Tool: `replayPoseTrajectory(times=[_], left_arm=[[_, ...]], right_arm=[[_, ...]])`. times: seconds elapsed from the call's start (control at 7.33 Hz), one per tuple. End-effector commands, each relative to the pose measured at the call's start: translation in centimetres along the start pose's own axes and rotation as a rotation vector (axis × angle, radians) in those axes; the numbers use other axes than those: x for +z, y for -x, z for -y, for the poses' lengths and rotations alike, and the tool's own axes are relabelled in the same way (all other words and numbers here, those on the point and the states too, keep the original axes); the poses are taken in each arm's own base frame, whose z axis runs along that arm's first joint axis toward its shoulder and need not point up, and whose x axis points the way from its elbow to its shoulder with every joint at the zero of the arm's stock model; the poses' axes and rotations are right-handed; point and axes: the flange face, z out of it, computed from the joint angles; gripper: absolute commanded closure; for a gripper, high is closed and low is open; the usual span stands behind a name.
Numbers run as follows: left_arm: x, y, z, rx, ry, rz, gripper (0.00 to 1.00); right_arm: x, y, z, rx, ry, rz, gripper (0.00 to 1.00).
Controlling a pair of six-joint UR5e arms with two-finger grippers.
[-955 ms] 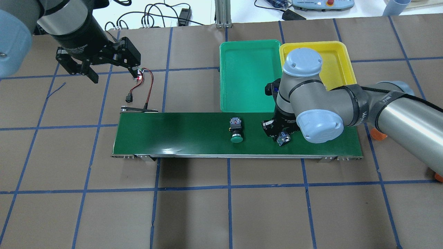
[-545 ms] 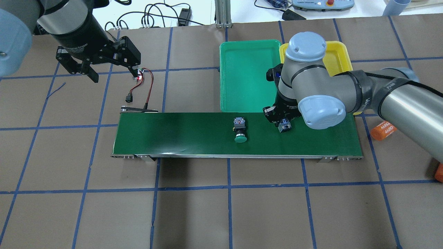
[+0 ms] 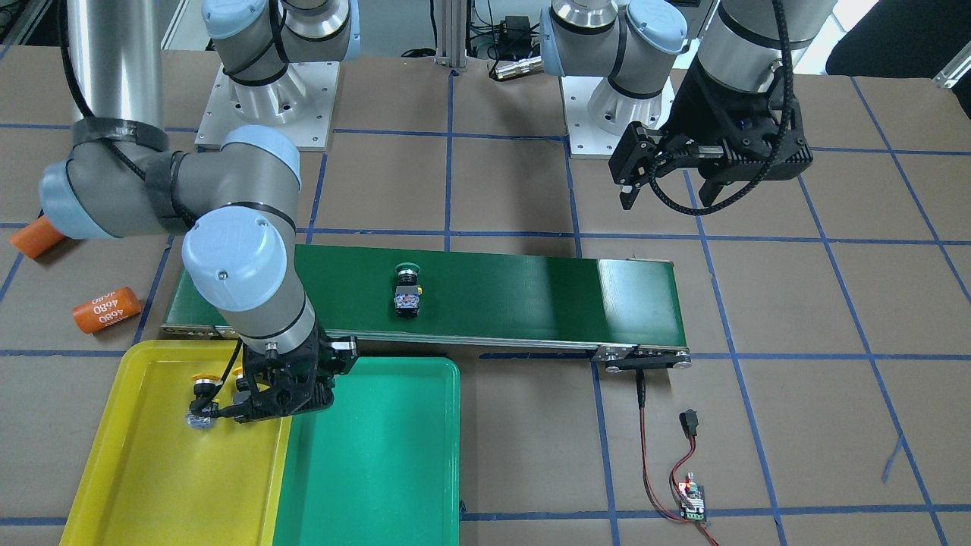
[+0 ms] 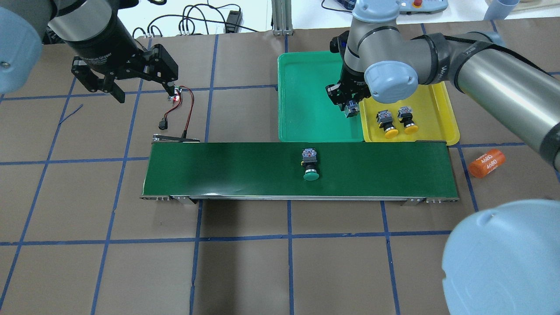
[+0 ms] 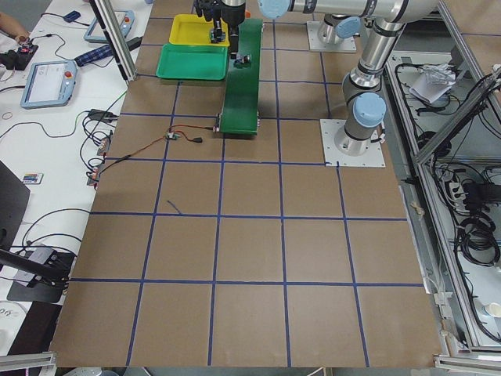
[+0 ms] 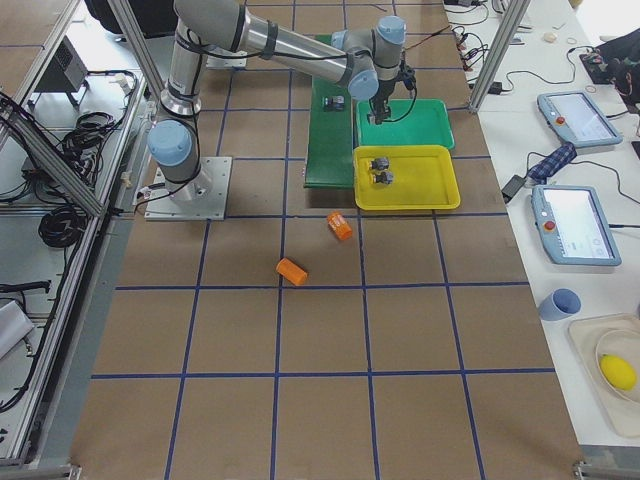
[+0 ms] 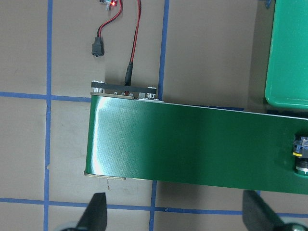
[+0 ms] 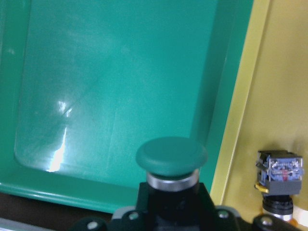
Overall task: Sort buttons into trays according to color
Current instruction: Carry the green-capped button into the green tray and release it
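My right gripper (image 4: 350,104) is shut on a green button (image 8: 171,156) and holds it above the green tray (image 4: 306,87), at its right rim next to the yellow tray (image 4: 439,107). Only the held button's grey-blue block (image 4: 350,110) shows from overhead. Two yellow buttons (image 4: 386,122) (image 4: 407,119) lie in the yellow tray. A second green button (image 4: 310,165) lies on the dark-green conveyor belt (image 4: 227,168), and shows in the front view (image 3: 407,292). My left gripper (image 4: 144,95) is open and empty, high above the table beyond the belt's left end.
An orange cylinder printed 4680 (image 4: 486,163) lies right of the belt, and another orange cylinder (image 3: 34,235) lies further out. A red-and-black wire with a small circuit board (image 4: 177,95) lies below my left gripper. Brown paper with blue tape lines covers the table.
My right gripper has carried its green button off the belt, away from the robot, to over the green tray's right rim. The green button on the belt has drifted slightly right. The left arm is still.
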Motion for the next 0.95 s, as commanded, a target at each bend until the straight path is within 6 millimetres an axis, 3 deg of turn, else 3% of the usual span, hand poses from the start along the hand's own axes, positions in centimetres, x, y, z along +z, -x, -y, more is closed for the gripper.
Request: replayPoseTrajectory(times=[0.0, 0.27, 0.55, 0.68, 0.82], left_arm=[[0.4, 0.0, 0.4, -0.001, 0.0, 0.0, 0.0], [0.6, 0.0, 0.7, -0.001, -0.003, 0.0, 0.0], [0.7, -0.1, 0.9, -0.003, 0.0, -0.001, 0.0], [0.6, -0.1, 0.9, -0.004, -0.011, -0.004, 0.0], [0.2, -0.1, 0.6, -0.004, -0.018, -0.004, 0.0]], right_arm=[[0.8, -0.3, 0.9, 0.012, 0.044, 0.003, 0.0], [0.4, -0.2, -0.9, 0.022, 0.102, 0.006, 0.0], [-1.2, 1.9, -7.5, 0.039, 0.145, 0.023, 0.0], [-0.5, 2.8, -10.7, 0.059, 0.157, 0.03, 0.0], [0.6, 4.9, -12.3, 0.074, 0.128, 0.028, 0.0]])
